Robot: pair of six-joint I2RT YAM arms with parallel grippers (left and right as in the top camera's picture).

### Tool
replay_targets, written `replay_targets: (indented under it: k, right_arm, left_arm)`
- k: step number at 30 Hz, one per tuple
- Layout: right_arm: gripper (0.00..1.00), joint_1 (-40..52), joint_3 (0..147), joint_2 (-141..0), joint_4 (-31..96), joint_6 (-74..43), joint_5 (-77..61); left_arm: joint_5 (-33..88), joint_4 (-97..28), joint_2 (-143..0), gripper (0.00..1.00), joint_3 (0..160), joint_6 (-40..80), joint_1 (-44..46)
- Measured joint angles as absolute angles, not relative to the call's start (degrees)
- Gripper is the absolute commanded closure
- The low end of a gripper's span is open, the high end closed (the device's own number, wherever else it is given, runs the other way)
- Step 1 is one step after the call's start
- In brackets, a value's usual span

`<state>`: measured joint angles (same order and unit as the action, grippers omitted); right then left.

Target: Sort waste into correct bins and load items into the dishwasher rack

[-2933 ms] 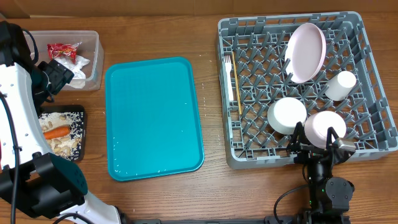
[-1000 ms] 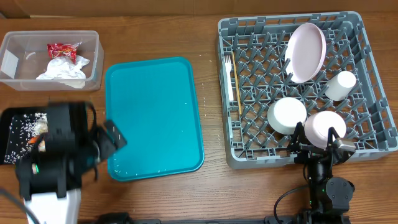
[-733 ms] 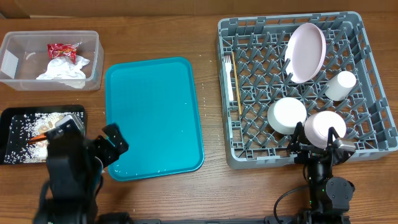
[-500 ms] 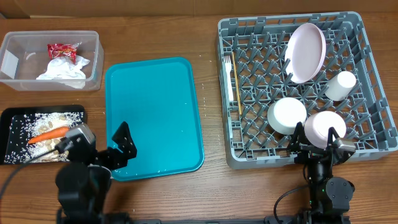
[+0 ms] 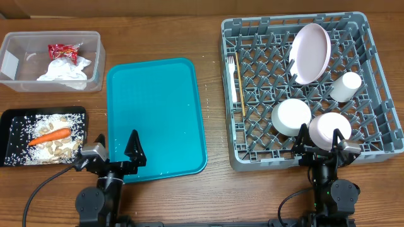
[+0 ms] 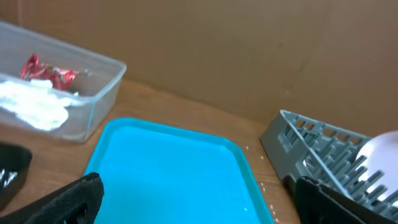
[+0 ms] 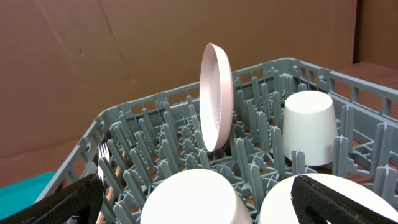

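1. Left gripper point(image 5: 117, 140) and right gripper point(image 5: 321, 137): both released, empty.
2. Carrot point(image 5: 49, 135) in black tray point(image 5: 7, 159), napkin point(image 5: 62, 70) in clear tub point(image 5: 22, 72), plate point(image 5: 310, 53) in rack point(image 5: 385, 120) (sorting looks complete).
3. Risk: my right gripper, beside the pinkish bowl point(image 5: 325, 125), could topple it by swinging carelessly.

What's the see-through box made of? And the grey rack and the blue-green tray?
The clear tub looks like thin glossy plastic: you can see the napkin and red wrapper through its walls. The dishwasher rack seems to be hard, matte grey plastic, moulded into pegs and lattice. The teal tray is probably smooth plastic too; light glints on it.
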<state>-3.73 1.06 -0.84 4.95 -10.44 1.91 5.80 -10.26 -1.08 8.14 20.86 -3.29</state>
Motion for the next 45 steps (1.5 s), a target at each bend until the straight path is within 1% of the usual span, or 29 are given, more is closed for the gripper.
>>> replay_targets:
  k: [3, 9, 20, 25, 45]
  right_arm:
    - [0.0, -3.7, 1.1, -0.8, 4.9, -10.5, 1.9]
    - [0.0, -3.7, 1.1, -0.8, 5.0, -10.5, 1.9]
    - [0.0, -3.7, 1.1, -0.8, 4.9, -10.5, 1.9]
    - [0.0, -3.7, 1.1, -0.8, 4.9, -10.5, 1.9]
    - [0.0, -3.7, 1.1, -0.8, 5.0, -10.5, 1.9]
  left_arm:
    - [6.7, -7.7, -1.0, 0.0, 5.7, 18.0, -3.3]
    - [7.2, -7.0, -1.0, 0.0, 2.1, 12.9, -3.3]
    - [7.3, -6.0, -0.9, 0.0, 1.8, 1.1, -3.7]
    - [7.3, -6.0, -0.9, 0.0, 1.8, -0.4, -5.4]
    - [7.3, -6.0, -0.9, 0.0, 1.8, -1.3, -5.3]
